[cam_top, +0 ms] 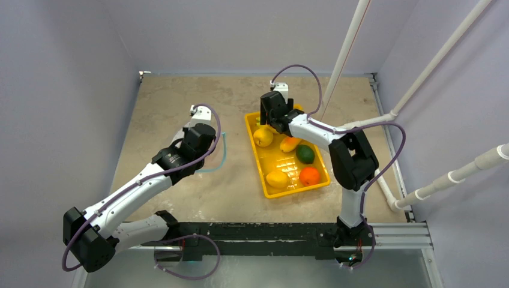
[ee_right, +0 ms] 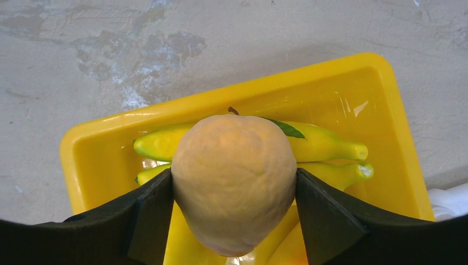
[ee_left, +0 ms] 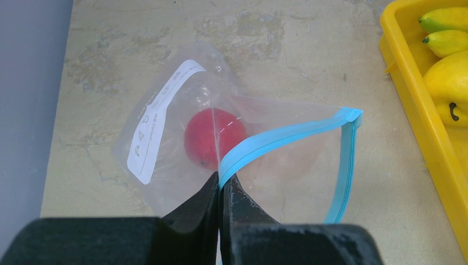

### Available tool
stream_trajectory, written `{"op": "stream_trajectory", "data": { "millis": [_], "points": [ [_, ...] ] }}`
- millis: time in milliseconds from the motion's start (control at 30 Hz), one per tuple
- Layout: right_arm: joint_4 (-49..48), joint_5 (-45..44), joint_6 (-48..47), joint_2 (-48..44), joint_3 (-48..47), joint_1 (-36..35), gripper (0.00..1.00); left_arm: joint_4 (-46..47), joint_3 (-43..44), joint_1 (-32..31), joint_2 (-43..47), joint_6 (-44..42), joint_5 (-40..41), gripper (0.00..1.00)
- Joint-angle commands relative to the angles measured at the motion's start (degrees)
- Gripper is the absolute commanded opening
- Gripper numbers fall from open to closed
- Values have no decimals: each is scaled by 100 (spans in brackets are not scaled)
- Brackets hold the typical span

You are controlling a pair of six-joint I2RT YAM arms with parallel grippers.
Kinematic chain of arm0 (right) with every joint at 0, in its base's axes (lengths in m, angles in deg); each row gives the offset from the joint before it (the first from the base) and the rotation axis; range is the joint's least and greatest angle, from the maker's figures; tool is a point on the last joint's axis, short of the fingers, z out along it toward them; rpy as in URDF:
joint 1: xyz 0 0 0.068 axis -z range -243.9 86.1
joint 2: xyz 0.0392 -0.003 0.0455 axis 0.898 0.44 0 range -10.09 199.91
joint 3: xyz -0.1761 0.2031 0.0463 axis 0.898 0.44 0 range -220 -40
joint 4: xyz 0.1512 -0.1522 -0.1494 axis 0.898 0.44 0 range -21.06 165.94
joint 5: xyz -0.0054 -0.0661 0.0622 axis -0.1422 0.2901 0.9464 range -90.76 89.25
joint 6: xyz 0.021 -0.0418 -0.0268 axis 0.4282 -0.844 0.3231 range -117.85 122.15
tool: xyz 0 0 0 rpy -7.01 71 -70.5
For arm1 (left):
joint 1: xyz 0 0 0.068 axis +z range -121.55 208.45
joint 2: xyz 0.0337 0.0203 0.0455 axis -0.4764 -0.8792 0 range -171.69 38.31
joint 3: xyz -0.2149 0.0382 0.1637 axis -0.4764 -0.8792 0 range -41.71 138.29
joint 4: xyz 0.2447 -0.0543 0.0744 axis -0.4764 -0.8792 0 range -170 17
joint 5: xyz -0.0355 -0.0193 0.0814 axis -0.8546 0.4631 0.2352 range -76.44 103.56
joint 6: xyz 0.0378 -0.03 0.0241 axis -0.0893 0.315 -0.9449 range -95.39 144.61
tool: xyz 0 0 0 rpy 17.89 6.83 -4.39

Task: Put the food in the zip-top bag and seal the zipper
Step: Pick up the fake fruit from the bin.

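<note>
The clear zip-top bag (ee_left: 182, 127) lies on the table with a red toy fruit (ee_left: 212, 137) inside. Its teal-blue zipper (ee_left: 287, 135) stands open in a loop. My left gripper (ee_left: 222, 185) is shut on the near zipper strip; in the top view the left gripper (cam_top: 201, 135) covers most of the bag, with only the strip (cam_top: 223, 153) showing. My right gripper (ee_right: 234, 190) is shut on a pale yellow-orange toy fruit (ee_right: 234, 176), held over the far end of the yellow tray (ee_right: 381, 83). In the top view the right gripper (cam_top: 269, 124) holds that fruit (cam_top: 263, 137).
The yellow tray (cam_top: 255, 157) right of the bag holds toy bananas (ee_right: 325, 146), a yellow fruit (cam_top: 277, 178), an orange one (cam_top: 310, 176), a green one (cam_top: 305, 154) and an orange-yellow piece (cam_top: 290, 143). White pipes (cam_top: 420, 78) stand at the right. Walls enclose the table.
</note>
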Motion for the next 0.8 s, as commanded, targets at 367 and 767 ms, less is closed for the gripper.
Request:
{"op": "stream_trajectory", "data": {
  "millis": [367,767],
  "points": [
    [-543,1062,-332,-1561,124,-219,33,183,-23,40,44,-73,1,0],
    [-1128,2600,-829,-2310,904,-928,31,185,-28,43,47,-57,-26,0]
  ]
}}
